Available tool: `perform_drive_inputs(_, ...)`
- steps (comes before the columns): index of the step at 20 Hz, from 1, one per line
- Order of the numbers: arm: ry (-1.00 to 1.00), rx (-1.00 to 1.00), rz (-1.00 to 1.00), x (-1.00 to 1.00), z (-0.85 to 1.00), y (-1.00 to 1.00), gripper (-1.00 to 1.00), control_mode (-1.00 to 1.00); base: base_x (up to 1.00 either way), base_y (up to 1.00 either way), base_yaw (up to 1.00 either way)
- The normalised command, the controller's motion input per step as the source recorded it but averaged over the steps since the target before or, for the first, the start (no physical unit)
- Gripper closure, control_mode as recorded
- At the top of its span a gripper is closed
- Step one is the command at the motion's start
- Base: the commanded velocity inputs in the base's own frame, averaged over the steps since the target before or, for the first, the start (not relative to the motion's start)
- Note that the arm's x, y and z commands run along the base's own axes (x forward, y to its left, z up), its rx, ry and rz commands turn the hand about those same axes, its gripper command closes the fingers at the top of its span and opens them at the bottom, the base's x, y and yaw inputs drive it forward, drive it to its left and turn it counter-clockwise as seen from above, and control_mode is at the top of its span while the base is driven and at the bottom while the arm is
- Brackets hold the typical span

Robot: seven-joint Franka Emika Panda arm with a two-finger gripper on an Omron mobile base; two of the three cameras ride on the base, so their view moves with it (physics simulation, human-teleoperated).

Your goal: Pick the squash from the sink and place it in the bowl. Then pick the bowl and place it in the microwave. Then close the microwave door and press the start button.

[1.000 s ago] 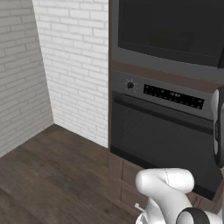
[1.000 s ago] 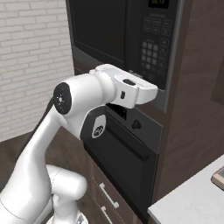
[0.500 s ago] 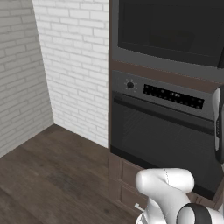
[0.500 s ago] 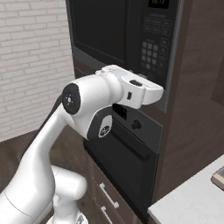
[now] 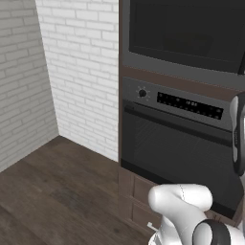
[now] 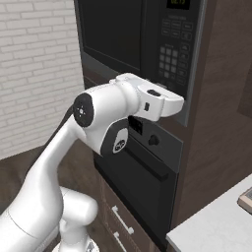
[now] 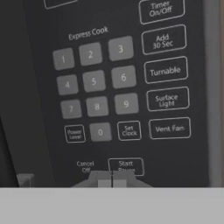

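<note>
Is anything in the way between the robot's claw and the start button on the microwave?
No, nothing visible is in the way. In the hand view the claw sits right below the Start button on the microwave keypad, with nothing between them.

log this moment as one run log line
phase: start press | black microwave door: shut | gripper: fingertips together at Start/Pause button | contact: cannot tell

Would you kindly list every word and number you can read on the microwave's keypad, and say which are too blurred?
All stand on the microwave keypad, hand view:
"Express Cook"
"1" to "9", "0"
"Timer On/Off"
"Add 30 Sec"
"Turnable"
"Surface Light"
"Vent Fan"
"Power Level"
"Set Clock"
"Cancel Off"
"Start", with a blurred second word, just above the fingers
The green display and the oven's display strip are too small to read.
</note>
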Motion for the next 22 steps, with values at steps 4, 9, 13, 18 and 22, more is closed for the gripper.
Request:
perform_drive_inputs(4,0.00,0.00,0.00,0.18,-0.07,-0.17,1.00,-1.00,0.00,0.00,0.00)
perform_drive_inputs(9,0.00,0.00,0.05,0.18,-0.20,-0.25,1.00,-1.00,0.00,0.00,0.00)
perform_drive_inputs(13,0.00,0.00,0.05,0.26,-0.21,-0.24,1.00,-1.00,0.00,0.00,0.00)
perform_drive_inputs(18,0.00,0.00,0.04,0.16,-0.10,-0.12,1.00,-1.00,0.00,0.00,0.00)
perform_drive_inputs(22,0.00,0.00,0.00,-0.23,0.00,0.05,1.00,-1.00,0.00,0.00,0.00)
